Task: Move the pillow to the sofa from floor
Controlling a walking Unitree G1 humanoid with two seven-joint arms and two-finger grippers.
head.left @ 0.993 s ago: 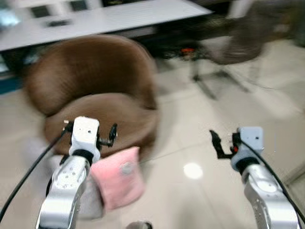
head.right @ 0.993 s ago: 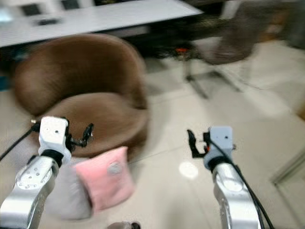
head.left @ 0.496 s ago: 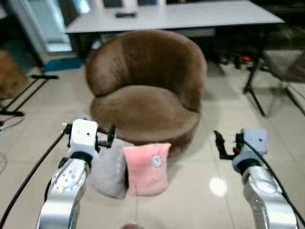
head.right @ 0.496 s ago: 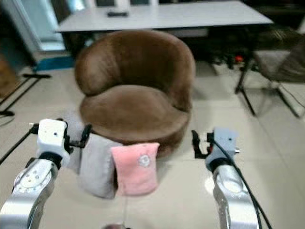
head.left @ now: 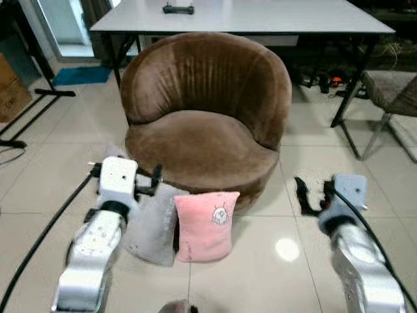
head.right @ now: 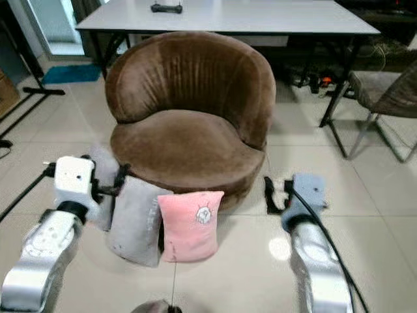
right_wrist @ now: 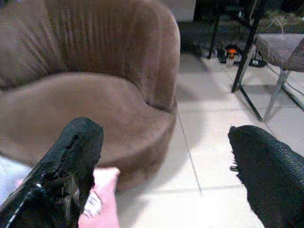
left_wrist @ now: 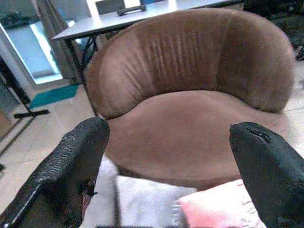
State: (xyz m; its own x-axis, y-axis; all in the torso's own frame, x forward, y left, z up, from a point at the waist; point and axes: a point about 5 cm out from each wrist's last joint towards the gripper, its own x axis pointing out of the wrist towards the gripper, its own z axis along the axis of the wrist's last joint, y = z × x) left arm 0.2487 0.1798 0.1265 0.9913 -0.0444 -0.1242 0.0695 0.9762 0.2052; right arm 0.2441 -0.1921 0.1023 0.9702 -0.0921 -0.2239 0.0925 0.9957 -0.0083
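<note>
1. Nearest, the left gripper [left_wrist: 171,161] and right gripper [right_wrist: 166,166] hovered empty, fingers apart.
2. Beyond them, the pink pillow [head.left: 205,226] stood on the tiled floor [head.left: 260,280], beside a grey pillow [head.left: 153,222], leaning against the brown sofa [head.left: 205,124].
3. Farthest stood a white worktop [head.left: 260,16].

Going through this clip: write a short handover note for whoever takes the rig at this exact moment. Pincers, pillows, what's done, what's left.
Left pincer: open, holding nothing, raised above the grey pillow.
Right pincer: open, holding nothing, raised over the floor tiles to the right of the sofa's base.
Pink pillow: upright on the floor, leaning against the front of the brown sofa, with the grey pillow on its left.
Done: robot is facing the sofa and pillows.
Left: grasp a pillow, lift it and set it on the seat.
</note>
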